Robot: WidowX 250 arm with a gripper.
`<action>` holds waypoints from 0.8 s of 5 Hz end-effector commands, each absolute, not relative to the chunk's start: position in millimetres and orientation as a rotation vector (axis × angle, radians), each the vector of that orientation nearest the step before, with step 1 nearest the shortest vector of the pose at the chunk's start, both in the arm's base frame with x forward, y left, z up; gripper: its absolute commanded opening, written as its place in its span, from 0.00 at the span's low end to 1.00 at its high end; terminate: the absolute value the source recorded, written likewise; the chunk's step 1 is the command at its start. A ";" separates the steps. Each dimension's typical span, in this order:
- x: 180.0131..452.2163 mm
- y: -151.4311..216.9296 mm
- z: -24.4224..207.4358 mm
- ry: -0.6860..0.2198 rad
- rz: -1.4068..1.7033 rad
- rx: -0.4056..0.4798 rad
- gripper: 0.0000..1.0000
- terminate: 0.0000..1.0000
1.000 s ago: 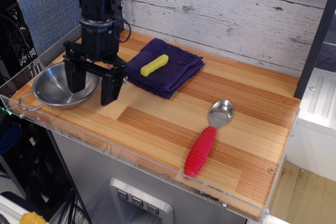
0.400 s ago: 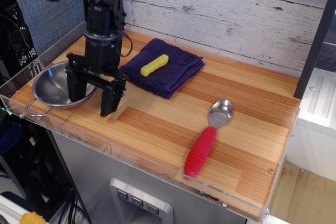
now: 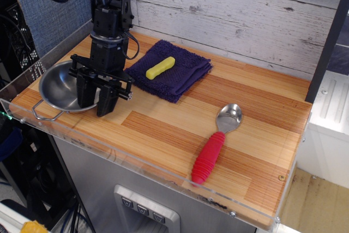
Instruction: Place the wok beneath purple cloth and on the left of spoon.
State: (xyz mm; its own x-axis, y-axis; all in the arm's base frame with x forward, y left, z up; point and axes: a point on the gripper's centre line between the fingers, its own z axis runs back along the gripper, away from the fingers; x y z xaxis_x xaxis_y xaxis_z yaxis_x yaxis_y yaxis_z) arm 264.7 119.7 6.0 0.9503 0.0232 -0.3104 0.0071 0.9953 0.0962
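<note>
We see whitewashed, weathered planks behind a striped wooden desk (image 3: 180,129) edged with a clear plastic rim. At the desk's left end sits the wok (image 3: 60,88), a round, shiny steel bowl with a thin wire loop handle poking toward the front edge. The black claw (image 3: 96,94) comes down over the wok's right rim, its two fingers narrowly parted with one inside the bowl and the other just outside it, so it appears to clasp the rim between them. Just right of the arm lies the purple cloth (image 3: 180,72), a dark, nubbly terry towel folded roughly square, with a small yellow block (image 3: 160,67) resting on top. Well apart, toward the front right, lies the spoon (image 3: 218,141): a glossy metal bowl pointing back and a thick, ribbed red handle pointing toward the front edge.
</note>
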 end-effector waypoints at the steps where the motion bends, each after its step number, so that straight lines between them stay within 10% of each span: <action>1: 260.9 116.4 57.2 0.186 0.023 0.117 0.00 0.00; 4: 248.5 79.5 84.1 0.136 -0.015 0.019 0.00 0.00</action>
